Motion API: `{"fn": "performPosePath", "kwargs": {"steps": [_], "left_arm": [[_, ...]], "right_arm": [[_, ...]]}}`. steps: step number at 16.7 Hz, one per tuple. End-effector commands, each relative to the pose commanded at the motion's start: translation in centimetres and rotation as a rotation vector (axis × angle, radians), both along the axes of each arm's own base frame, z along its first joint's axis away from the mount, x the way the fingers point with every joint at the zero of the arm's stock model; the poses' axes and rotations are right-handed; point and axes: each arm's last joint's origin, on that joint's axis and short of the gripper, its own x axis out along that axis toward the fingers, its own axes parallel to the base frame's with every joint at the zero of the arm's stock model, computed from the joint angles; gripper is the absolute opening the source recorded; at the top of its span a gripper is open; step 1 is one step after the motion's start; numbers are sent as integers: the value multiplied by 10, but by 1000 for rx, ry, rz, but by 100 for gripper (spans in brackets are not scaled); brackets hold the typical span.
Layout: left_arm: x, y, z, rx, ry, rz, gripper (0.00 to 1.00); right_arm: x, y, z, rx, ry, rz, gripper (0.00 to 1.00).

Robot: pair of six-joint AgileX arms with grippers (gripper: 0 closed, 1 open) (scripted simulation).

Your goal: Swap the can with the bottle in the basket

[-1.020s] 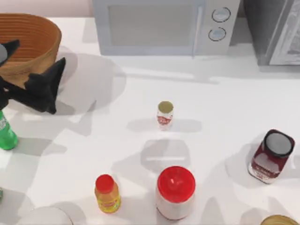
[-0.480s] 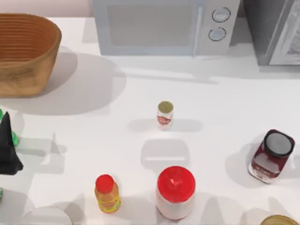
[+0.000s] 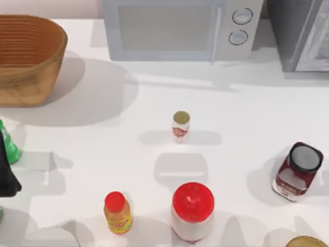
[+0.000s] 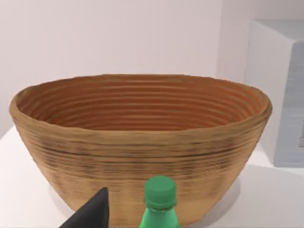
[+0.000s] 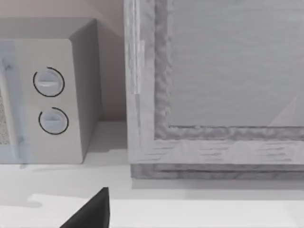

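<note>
From above, the big woven basket sits at the far left corner of the white bench, and I see nothing inside it. The green bottle stands upright on the bench just in front of the basket, at the left edge. The left pincer is a dark shape right beside the bottle, on the side away from the basket; I cannot tell if it is open or closed. The little can stands upright well to the right of the basket, near the middle of the bench. A yellow bottle with a red cap and a white jar with a red lid stand in front of the can. A dark red jar stands far to the right. A microwave is to the right of the basket at the back. From the left wrist, the basket is wide and the bottle's green cap stands in front of it, with one dark finger next to it. From the right wrist, one dark finger shows before the microwave and a grey cabinet; I cannot tell how the right pincer is set.
</note>
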Motion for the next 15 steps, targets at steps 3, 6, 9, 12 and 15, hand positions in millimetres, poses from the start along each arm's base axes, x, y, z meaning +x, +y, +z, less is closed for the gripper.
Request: {"fn": "performPosePath", "kwargs": {"steps": [3,6,9,12,15], "left_arm": [[1,0,1,1,0,-2,100],[7,2,3,8,16,0,100],[19,5,1,18,72,-2,100],[35,10,-9,24,169,-6,100],[50,16,-24,20,275,-11,100]], "right_arm": [[0,0,0,0,0,0,100],[0,0,0,0,0,0,100],[0,0,0,0,0,0,100],[0,0,0,0,0,0,100],[0,0,0,0,0,0,100]]}}
